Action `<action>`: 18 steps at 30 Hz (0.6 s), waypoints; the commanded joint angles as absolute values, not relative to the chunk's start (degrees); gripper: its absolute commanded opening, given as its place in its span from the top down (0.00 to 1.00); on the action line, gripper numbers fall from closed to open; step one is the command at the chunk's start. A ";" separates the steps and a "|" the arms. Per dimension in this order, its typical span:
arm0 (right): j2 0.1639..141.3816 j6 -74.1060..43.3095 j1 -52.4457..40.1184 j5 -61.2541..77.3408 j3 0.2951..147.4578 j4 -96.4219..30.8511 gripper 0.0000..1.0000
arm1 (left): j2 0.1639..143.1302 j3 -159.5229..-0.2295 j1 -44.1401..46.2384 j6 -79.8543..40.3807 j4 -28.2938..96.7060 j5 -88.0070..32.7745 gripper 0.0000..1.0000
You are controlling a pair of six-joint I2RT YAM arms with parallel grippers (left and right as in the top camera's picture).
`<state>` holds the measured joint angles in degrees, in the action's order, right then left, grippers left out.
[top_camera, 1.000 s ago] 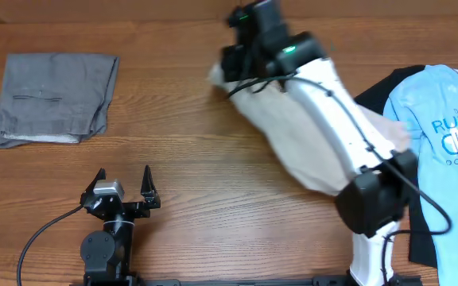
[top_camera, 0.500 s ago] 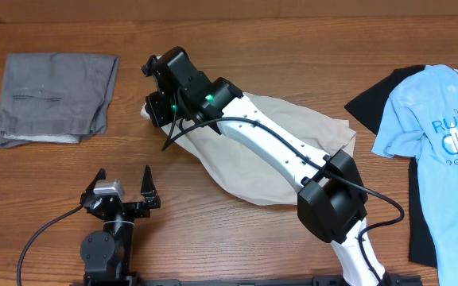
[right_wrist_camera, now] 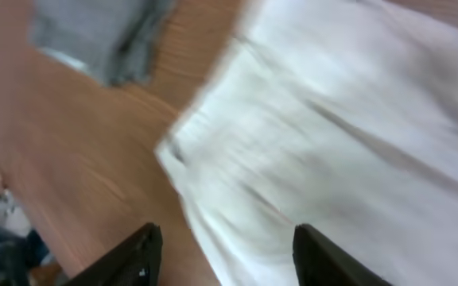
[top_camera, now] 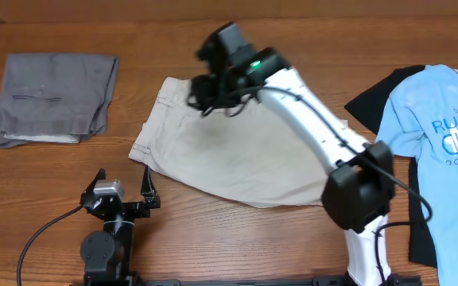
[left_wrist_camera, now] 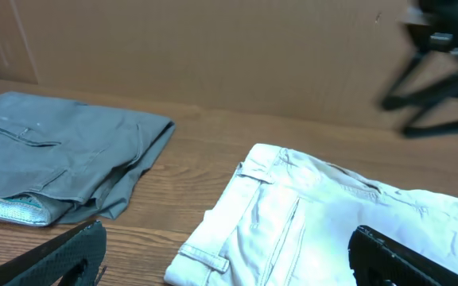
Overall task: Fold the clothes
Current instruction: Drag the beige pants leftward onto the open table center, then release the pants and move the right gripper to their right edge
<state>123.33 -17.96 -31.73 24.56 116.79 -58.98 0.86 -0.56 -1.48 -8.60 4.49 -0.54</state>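
Observation:
The pale beige trousers [top_camera: 229, 159] lie spread out flat in the middle of the table, waistband toward the left. My right gripper [top_camera: 203, 95] hovers blurred above their waistband end. In the right wrist view it [right_wrist_camera: 229, 258] is open over the beige trousers [right_wrist_camera: 332, 119], with nothing between its fingers. My left gripper [top_camera: 124, 176] rests open near the front edge, just left of the trousers' lower left corner. Its wrist view shows the waistband and belt loop of the beige trousers [left_wrist_camera: 308, 230] ahead of the left gripper [left_wrist_camera: 229, 266].
Folded grey trousers [top_camera: 54, 95] lie at the far left, also visible as grey trousers [left_wrist_camera: 54, 159]. A light blue printed T-shirt [top_camera: 444, 159] lies on a black garment [top_camera: 372, 99] at the right edge. The white right arm [top_camera: 324, 135] reaches across the beige trousers.
The right gripper dragged the bunched beige trousers leftward, then let go and swung right. The trousers now lie spread flat. The left arm has not moved.

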 commanded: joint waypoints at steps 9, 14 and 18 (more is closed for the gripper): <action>118.52 -17.61 -14.04 7.27 115.31 -84.01 0.96 | 0.25 -0.27 -1.19 -7.51 4.38 0.21 0.00; 118.54 -17.63 -10.61 5.15 107.50 -85.30 0.96 | 0.25 -0.27 -1.19 -7.51 4.38 0.21 0.00; 118.54 -18.06 -8.99 3.88 98.52 -79.02 0.96 | 0.25 -0.27 -1.19 -7.51 4.38 0.21 0.00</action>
